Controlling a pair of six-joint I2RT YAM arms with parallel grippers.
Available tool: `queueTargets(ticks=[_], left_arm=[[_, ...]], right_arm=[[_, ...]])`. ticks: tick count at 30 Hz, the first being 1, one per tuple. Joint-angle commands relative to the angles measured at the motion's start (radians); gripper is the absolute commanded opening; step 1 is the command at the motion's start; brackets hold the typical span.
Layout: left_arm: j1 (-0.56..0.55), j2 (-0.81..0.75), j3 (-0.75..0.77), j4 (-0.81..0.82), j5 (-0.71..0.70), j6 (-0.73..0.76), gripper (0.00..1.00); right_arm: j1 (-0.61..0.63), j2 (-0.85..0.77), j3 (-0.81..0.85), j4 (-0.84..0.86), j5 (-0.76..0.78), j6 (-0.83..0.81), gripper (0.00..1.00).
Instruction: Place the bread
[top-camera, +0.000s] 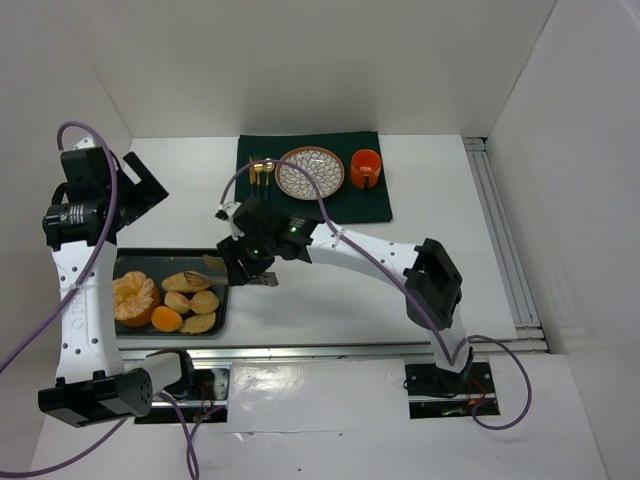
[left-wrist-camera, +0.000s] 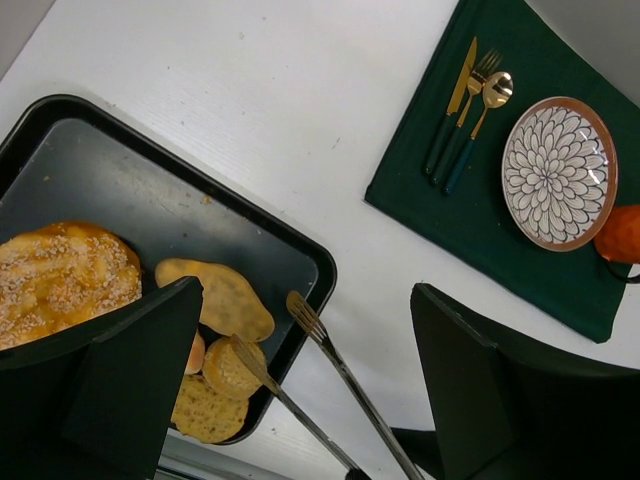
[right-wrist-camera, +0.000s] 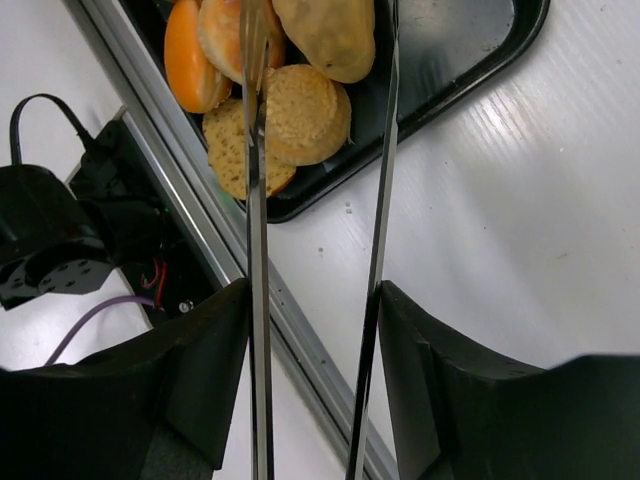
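Note:
Several bread rolls (top-camera: 192, 298) lie at the right end of a black tray (top-camera: 135, 262), beside a large seeded bread and an orange-brown bun. My right gripper (top-camera: 242, 262) holds metal tongs (right-wrist-camera: 258, 250), one arm against each finger. The tongs stand spread, their tips over the tray's right end. In the right wrist view a round roll (right-wrist-camera: 305, 113) and a long roll (right-wrist-camera: 330, 35) show between the tong arms. In the left wrist view one tong tip (left-wrist-camera: 240, 355) lies over a round roll (left-wrist-camera: 225, 375). My left gripper (top-camera: 135, 185) hangs open and empty high above the tray.
A dark green mat (top-camera: 370, 205) at the back carries a patterned plate (top-camera: 310, 172), an orange cup (top-camera: 366, 168) and gold cutlery (top-camera: 262, 170). An aluminium rail (right-wrist-camera: 200, 215) runs along the table's near edge, close to the tray. White walls enclose the table.

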Motion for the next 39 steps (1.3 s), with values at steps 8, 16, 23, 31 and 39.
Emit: queueTargets(ticks=[8,16,23,31,39], left_arm=[[0.006,0.009,-0.014,0.041,0.057,0.018,0.99],[0.006,-0.001,-0.014,0.041,0.038,0.018,0.99],[0.006,0.018,-0.015,0.05,-0.012,0.028,0.99],[0.006,0.036,0.023,0.041,-0.043,0.018,0.99],[0.006,0.056,0.032,0.047,-0.021,-0.014,0.99]], right_arm=[[-0.003,0.089,0.085,-0.007,-0.033,-0.027,0.66],[-0.003,0.077,0.105,0.002,-0.053,-0.047,0.35],[-0.023,-0.075,0.101,-0.013,0.012,-0.056,0.34],[-0.143,-0.21,0.001,0.028,0.058,-0.036,0.27],[-0.311,-0.249,-0.057,0.018,0.291,-0.085,0.27]])
